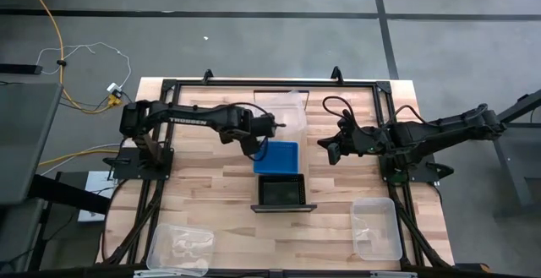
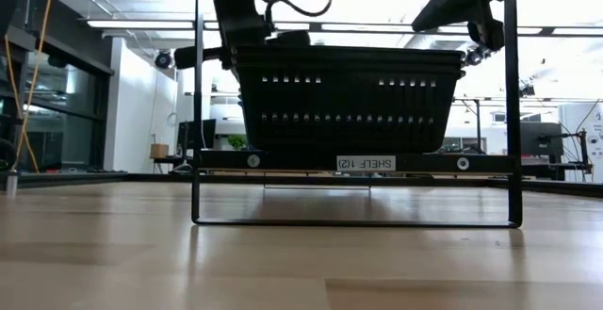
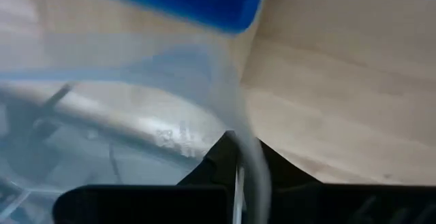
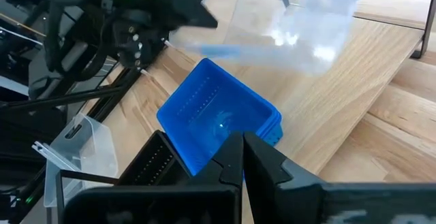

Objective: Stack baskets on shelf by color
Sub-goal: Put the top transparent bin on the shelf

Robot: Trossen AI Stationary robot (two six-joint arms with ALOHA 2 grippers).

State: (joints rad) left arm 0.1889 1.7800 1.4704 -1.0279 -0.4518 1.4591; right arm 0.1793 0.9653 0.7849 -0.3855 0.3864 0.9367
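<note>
A black perforated basket stands on the near end of the shelf. A bright blue basket sits just behind it. My left gripper is shut on a clear basket, which it holds up in the air beyond the blue one. My right gripper hovers to the right of the blue basket, shut, with nothing between its fingers. My left gripper pinches the clear basket's thin side wall between its two fingers, which seem to stand one inside the basket and one outside. The fingers slant down from the table's left. The basket hangs clear of the table, beyond the blue basket.
Two more clear baskets lie on the table, one at the near left and one at the near right. A dark frame runs round the tabletop. Bare wood lies left and right of the shelf.
</note>
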